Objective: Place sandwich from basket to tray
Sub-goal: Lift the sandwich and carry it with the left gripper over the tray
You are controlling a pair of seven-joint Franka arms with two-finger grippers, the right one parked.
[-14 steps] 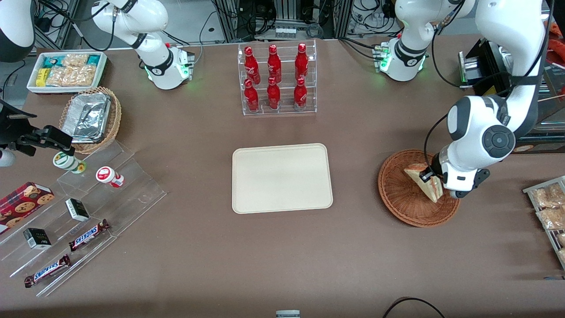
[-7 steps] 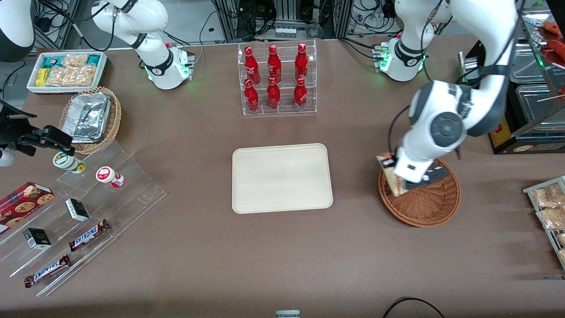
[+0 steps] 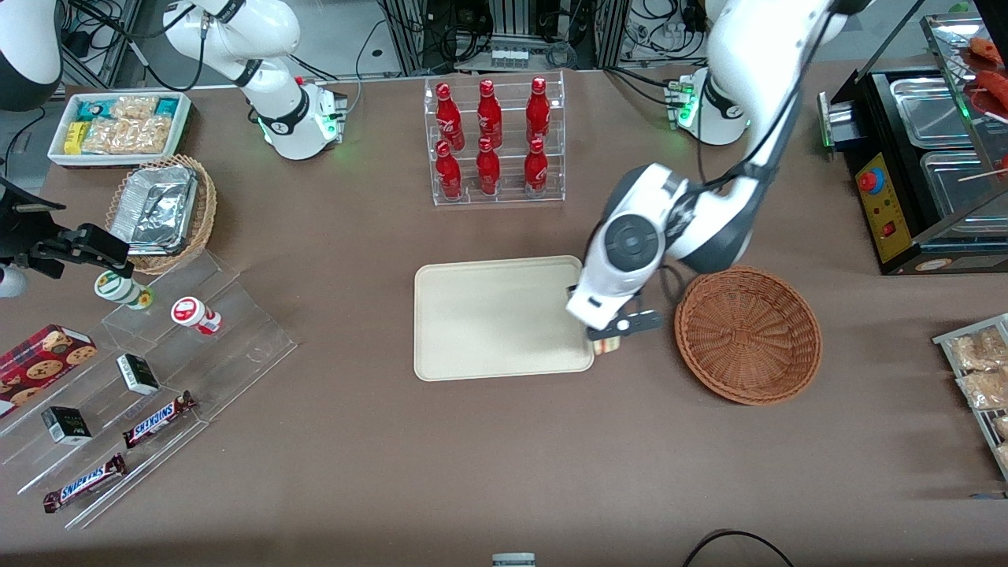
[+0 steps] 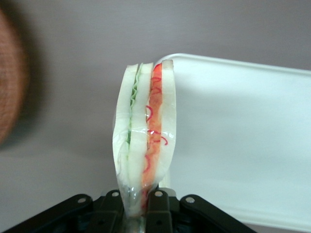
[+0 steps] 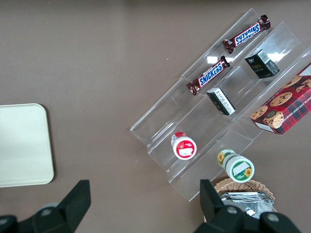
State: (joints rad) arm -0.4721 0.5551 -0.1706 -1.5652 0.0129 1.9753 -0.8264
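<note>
Sandwich, plastic-wrapped triangular wedge, pale bread, red-green filling: soft, light, film slippery, I judge. Black gripper fingers pinch its narrow end, over cream rectangular tray edge nearest emptied reddish-brown wicker basket. I'd squeeze gently.

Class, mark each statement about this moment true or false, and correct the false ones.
1. The gripper is shut on the sandwich. True.
2. The sandwich lies in the basket. False: the basket holds nothing; the sandwich hangs in the gripper at the tray's edge.
3. The tray has nothing resting on it. True.
4. The gripper hovers over the bottle rack. False: it is at the tray's edge nearest the basket.
5. The sandwich shows red and green filling. True.
</note>
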